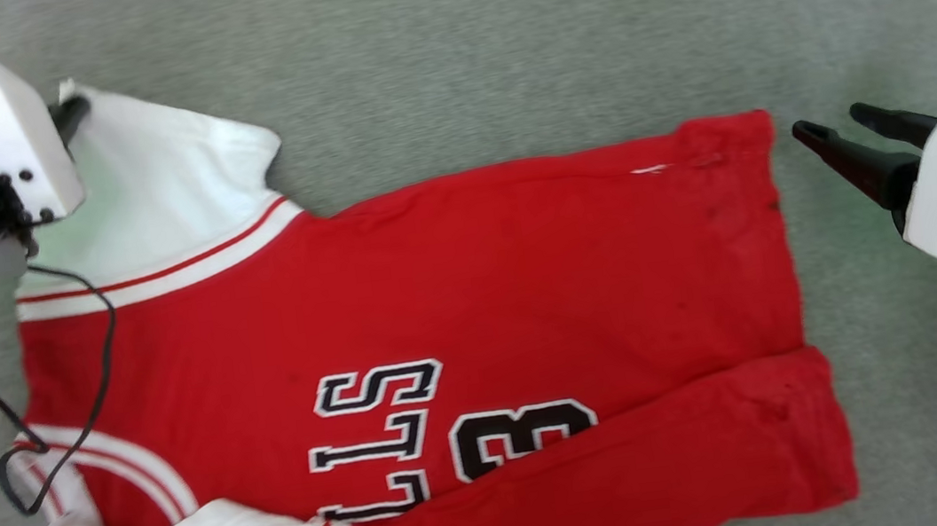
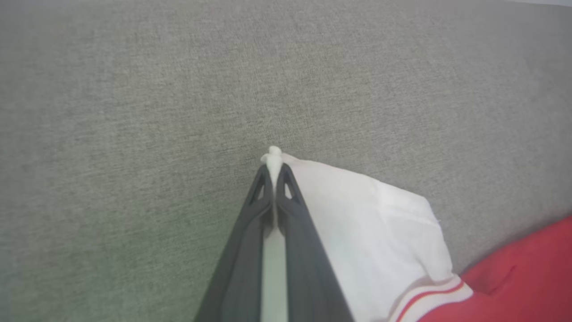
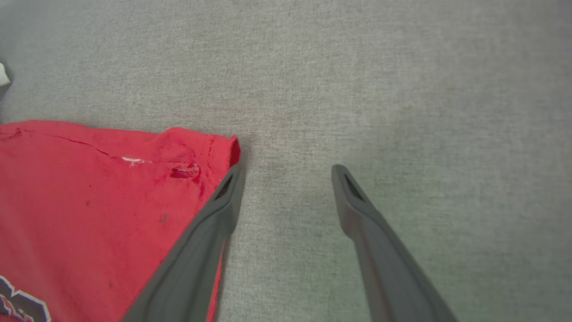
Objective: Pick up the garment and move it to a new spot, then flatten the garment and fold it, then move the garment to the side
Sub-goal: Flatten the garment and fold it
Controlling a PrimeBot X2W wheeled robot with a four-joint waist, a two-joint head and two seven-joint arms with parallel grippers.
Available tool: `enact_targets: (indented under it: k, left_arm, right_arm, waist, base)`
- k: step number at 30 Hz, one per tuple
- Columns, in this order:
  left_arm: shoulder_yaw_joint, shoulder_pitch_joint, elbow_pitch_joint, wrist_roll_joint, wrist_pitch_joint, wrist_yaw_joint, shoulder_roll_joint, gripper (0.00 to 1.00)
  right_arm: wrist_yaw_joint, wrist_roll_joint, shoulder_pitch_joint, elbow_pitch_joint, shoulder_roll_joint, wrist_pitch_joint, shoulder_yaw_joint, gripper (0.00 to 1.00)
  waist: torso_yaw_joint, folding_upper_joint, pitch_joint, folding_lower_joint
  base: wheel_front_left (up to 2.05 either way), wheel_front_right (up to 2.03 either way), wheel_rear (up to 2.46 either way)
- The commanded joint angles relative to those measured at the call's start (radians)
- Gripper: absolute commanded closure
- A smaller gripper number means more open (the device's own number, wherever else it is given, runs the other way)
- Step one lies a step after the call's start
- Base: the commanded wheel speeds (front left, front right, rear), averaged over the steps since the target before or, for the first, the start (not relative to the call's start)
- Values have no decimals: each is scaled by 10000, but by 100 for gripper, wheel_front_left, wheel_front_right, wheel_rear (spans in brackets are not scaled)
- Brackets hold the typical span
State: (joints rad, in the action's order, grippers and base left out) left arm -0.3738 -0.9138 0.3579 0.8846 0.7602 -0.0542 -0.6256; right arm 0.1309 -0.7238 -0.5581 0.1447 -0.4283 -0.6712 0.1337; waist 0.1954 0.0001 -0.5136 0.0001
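Clamped on a white sleeve corner (image 2: 275, 154), the left end effector (image 2: 273, 172) held the garment (image 1: 523, 274), seemingly soft, light and limp, spread on grey fabric (image 1: 495, 45); the right end effector (image 1: 825, 121) gaped beside its hem (image 3: 232, 152), a likely next hold.

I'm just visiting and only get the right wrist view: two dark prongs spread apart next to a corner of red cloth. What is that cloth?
Observer: In the head view it is a garment, a red jersey with white panels and black lettering, lying on a grey surface.
Operator: Is anything holding it?
Observer: Yes. The left gripper has its jaws shut on a white corner, at the opposite end from your prongs.
Operator: Is it lying flat?
Observer: Not wholly. In the head view the long edge nearest the robot is folded over and covers part of the lettering.
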Motion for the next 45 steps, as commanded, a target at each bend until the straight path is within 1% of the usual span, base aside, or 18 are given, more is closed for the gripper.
enact_targets:
  k: [1, 4, 10, 11, 12, 13, 14, 17, 18, 20, 22, 27, 31, 35, 36, 38, 42, 45]
  left_arm:
    - [-3, -193, -167, -48, -175, 112, 84, 100]
    - [-62, -210, -491, -91, -405, 193, 235, 100]
    - [-200, -29, -1043, -195, -633, 236, 313, 100]
    - [-207, 12, -1098, -206, -662, 225, 307, 100]
    - [-195, 25, -1147, -219, -728, 211, 325, 100]
    - [-204, 73, -1160, -212, -753, 202, 337, 100]
    - [-216, 117, -1177, -209, -773, 201, 340, 100]
    - [-203, 191, -1172, -199, -861, 174, 340, 100]
    - [-176, 267, -1143, -196, -912, 154, 336, 100]
    - [-131, 445, -1077, -168, -1096, 151, 326, 100]
    - [-25, 646, -1048, -114, -1308, 143, 292, 100]
    - [229, 1667, -1189, -109, -1882, 33, -7, 100]
    - [607, 2999, -1664, 17, -2495, -265, -310, 100]
    - [942, 4694, -2402, 229, -2965, -682, -473, 100]
    - [942, 4694, -2402, 229, -2965, -682, -473, 100]
    - [1064, 5629, -2749, 329, -3227, -909, -424, 100]
    - [1315, 7486, -3299, 791, -3653, -1341, -141, 100]
    - [1506, 8650, -3434, 1114, -3924, -1581, 78, 100]
  right_arm:
    - [-4, -170, -335, 144, -8, -610, 122, 0]
    - [-4, -120, -632, 399, 24, -1469, 348, 0]
    - [-4, 75, -761, 1266, 238, -2673, 858, 0]
    - [-4, 106, -755, 1480, 224, -2901, 961, 9]
    - [-4, 172, -730, 1589, 243, -2990, 1071, 62]
    - [-4, 143, -712, 1717, 303, -3113, 1146, 89]
    - [-4, 107, -708, 1824, 336, -3223, 1194, 100]
    - [-4, 132, -911, 1716, 299, -2994, 1234, 100]
    - [-4, 306, -1054, 1607, 138, -2809, 1262, 100]
    - [-4, 335, -1206, 1439, 35, -2385, 1225, 100]
    - [-4, 634, -1306, 1233, -163, -1858, 1163, 100]
    - [-4, 1011, -864, 971, -111, -936, 844, 100]
    - [-4, 1085, -46, 773, -50, -545, 620, 100]
    - [-5, 1184, 1002, 492, 7, -149, 303, 100]
    - [-5, 1184, 1002, 492, 7, -149, 303, 100]
    - [-5, 1402, 1631, 403, -65, -14, 259, 100]
    - [-7, 1353, 2765, 332, 227, 391, -33, 100]
    - [-7, 1284, 3559, 447, 445, 728, -253, 100]
  waist:
    - [-506, -1, 72, -1]
    - [-857, -1, 32, -1]
    - [-1288, -1, -92, -1]
    - [-1327, -1, -106, -1]
    - [-1364, -1, -115, -1]
    - [-1391, -1, -113, -1]
    - [-1411, -1, -105, -1]
    - [-1451, -1, -25, -1]
    - [-1458, -1, 38, -1]
    - [-1463, -1, 251, -1]
    - [-1463, -1, 531, -1]
    - [-1442, -1, 1417, -1]
    - [-1460, -1, 2197, -1]
    - [-1544, -1, 2843, -1]
    - [-1544, -1, 2843, -1]
    - [-1578, -1, 3142, -1]
    - [-1611, -1, 3531, -1]
    - [-1624, -1, 3702, -1]
  base:
    - [0, 0, 0]
    - [0, 0, 0]
    - [0, 0, 0]
    - [0, 0, 0]
    - [0, 0, 0]
    - [0, 0, 0]
    - [0, 0, 0]
    - [0, 0, 0]
    - [0, 0, 0]
    - [0, 0, 0]
    - [0, 0, 0]
    - [0, 0, 0]
    - [0, 0, 0]
    - [0, 0, 0]
    - [0, 0, 0]
    - [0, 0, 0]
    - [0, 0, 0]
    - [0, 0, 0]
